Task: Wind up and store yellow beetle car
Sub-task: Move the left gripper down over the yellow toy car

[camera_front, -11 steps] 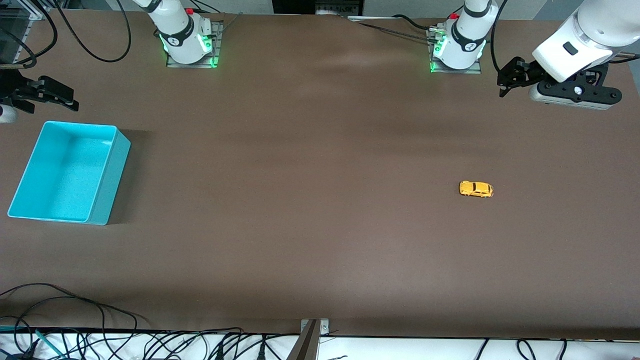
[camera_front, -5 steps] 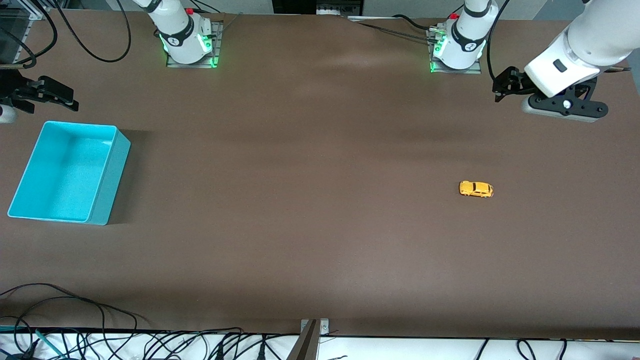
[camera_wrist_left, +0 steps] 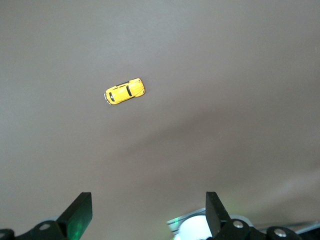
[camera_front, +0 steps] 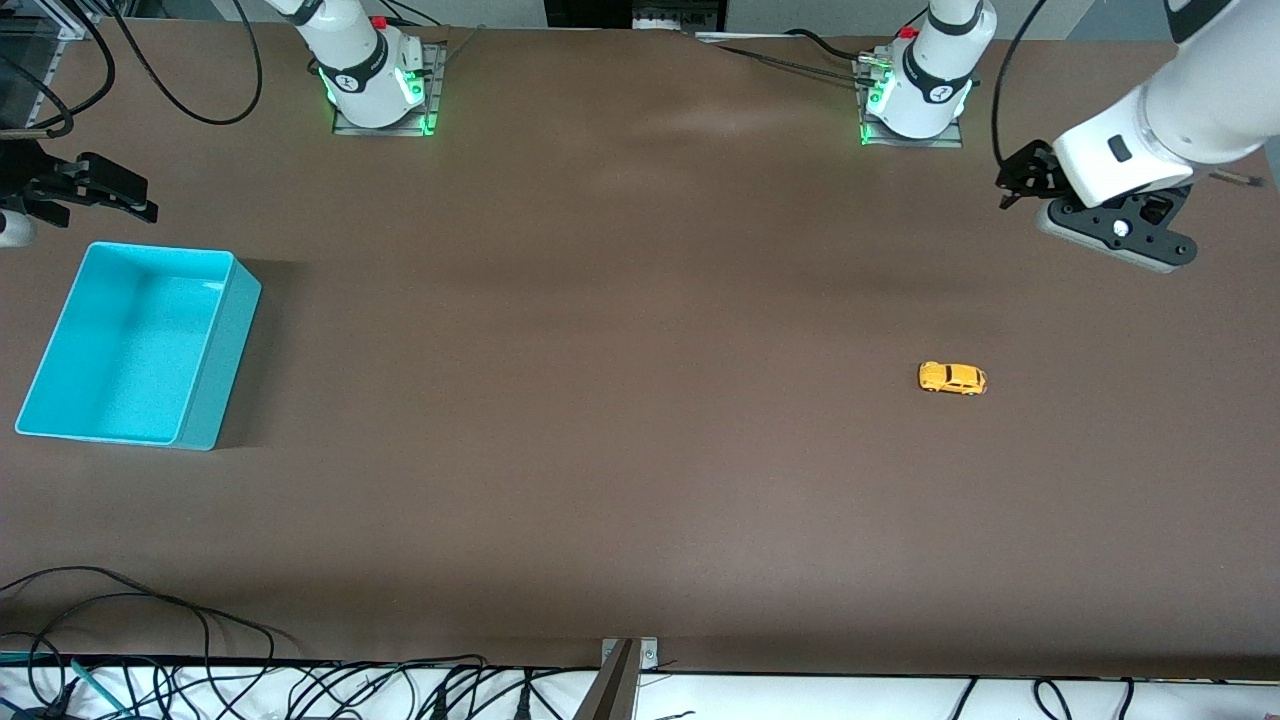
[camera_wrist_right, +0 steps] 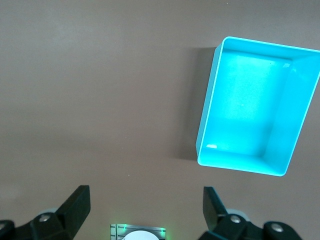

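The yellow beetle car (camera_front: 952, 378) (camera_wrist_left: 125, 91) stands on its wheels on the brown table, toward the left arm's end. My left gripper (camera_front: 1012, 185) (camera_wrist_left: 149, 200) hangs open and empty over the table beside its own base, well apart from the car. The turquoise bin (camera_front: 140, 345) (camera_wrist_right: 250, 105) sits empty at the right arm's end. My right gripper (camera_front: 148, 202) (camera_wrist_right: 146, 195) waits open and empty over the table edge just past the bin's rim.
Both arm bases (camera_front: 378, 85) (camera_front: 915, 95) glow green along the table's robot edge. Loose cables (camera_front: 150, 620) trail over the table corner nearest the front camera, and a metal bracket (camera_front: 628, 655) is fixed at that edge's middle.
The left arm's hand has swung and come down a little toward the car's part of the table, still open. The right arm, the car and the bin have not moved.
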### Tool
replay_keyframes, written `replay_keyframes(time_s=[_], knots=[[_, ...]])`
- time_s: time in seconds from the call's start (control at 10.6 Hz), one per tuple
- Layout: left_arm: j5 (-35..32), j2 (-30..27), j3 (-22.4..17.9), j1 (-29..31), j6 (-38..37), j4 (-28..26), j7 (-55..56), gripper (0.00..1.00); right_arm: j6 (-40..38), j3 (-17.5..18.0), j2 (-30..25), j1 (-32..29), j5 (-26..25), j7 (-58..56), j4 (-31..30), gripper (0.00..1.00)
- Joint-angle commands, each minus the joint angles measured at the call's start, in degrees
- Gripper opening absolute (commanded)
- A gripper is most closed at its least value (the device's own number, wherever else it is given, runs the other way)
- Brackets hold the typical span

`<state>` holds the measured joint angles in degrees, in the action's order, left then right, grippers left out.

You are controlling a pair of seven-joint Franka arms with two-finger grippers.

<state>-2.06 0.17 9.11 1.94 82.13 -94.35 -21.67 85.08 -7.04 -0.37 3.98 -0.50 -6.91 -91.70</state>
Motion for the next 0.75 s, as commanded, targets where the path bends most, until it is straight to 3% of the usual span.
replay_keyframes(time_s=[0.0, 0.38, 0.66], knots=[[-1.1, 3.2, 0.4, 3.1, 0.0, 1.4, -14.1, 1.0, -1.1, -0.6, 0.5, -0.1, 0.8, -0.3, 1.5, 1.0], [-1.0, 5.9, 0.4, 5.7, 7.2, -1.0, -32.1, 1.0, -1.1, -0.7, 0.5, 0.0, 0.8, -1.0, 1.5, 1.0], [-0.9, 6.2, 0.6, 7.6, 19.2, -9.7, -43.7, 1.0, -0.9, -0.7, 0.5, -0.1, 0.8, -1.4, 1.4, 1.0]])
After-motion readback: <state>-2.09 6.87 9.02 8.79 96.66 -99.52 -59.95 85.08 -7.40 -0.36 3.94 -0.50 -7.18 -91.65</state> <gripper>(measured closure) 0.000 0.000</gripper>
